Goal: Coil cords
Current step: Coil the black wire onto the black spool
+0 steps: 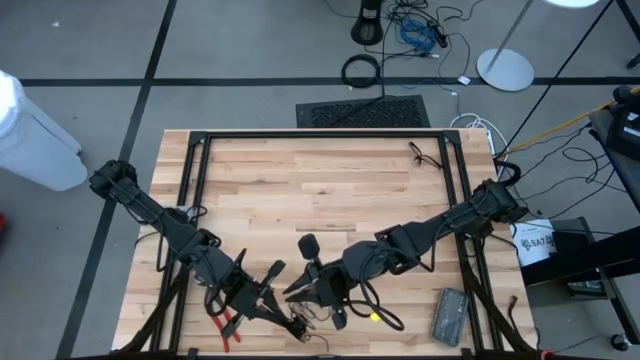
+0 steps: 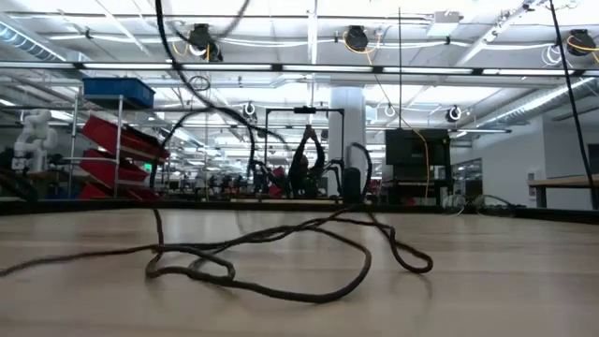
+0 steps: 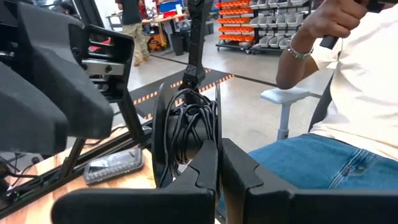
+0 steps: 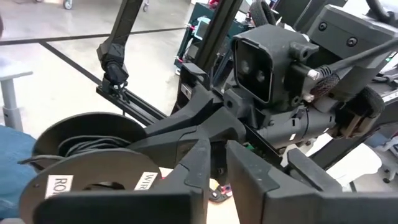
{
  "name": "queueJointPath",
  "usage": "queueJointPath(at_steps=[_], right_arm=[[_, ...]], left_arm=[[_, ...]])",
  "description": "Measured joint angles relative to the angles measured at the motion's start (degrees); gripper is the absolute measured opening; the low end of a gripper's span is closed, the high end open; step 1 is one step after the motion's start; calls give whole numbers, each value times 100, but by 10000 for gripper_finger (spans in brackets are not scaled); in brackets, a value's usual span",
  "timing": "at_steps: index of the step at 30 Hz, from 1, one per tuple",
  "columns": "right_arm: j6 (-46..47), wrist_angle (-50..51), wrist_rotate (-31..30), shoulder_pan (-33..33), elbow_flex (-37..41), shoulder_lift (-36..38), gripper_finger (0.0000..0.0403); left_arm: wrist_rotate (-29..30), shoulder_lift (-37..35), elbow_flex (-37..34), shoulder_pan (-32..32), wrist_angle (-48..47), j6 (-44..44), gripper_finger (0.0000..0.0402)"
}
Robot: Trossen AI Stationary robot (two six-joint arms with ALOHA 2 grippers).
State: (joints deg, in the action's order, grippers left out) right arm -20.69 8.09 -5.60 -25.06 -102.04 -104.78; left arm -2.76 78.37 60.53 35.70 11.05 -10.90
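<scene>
Coiling cords at the near bench edge

My 2 end effectors met there: left end effector was pinched together, right end effector slightly apart. The cords, wound on a spool between us, looked light and limp; I judged the bundled loops the best hold.

Thin black cord at the table's one o'clock corner

It lies loose and uncoiled on the wooden top, a small tangle of irregular loops beside the black frame rail; the low view shows its strands sprawling flat in overlapping bends.
</scene>
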Motion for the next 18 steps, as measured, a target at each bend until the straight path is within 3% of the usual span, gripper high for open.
queueJointPath(at_steps=[8, 11, 18], right_arm=[[-97, 60, -88, -67, 9, 196, 80], [-131, 162, -495, -241, 9, 489, 85], [591, 1455, -811, -664, -1, 859, 86]], left_arm=[[-2, 0, 0, 0, 49, -61, 8], [25, -3, 0, 4, 51, -154, 8], [745, -111, 0, 4, 55, -210, 8]])
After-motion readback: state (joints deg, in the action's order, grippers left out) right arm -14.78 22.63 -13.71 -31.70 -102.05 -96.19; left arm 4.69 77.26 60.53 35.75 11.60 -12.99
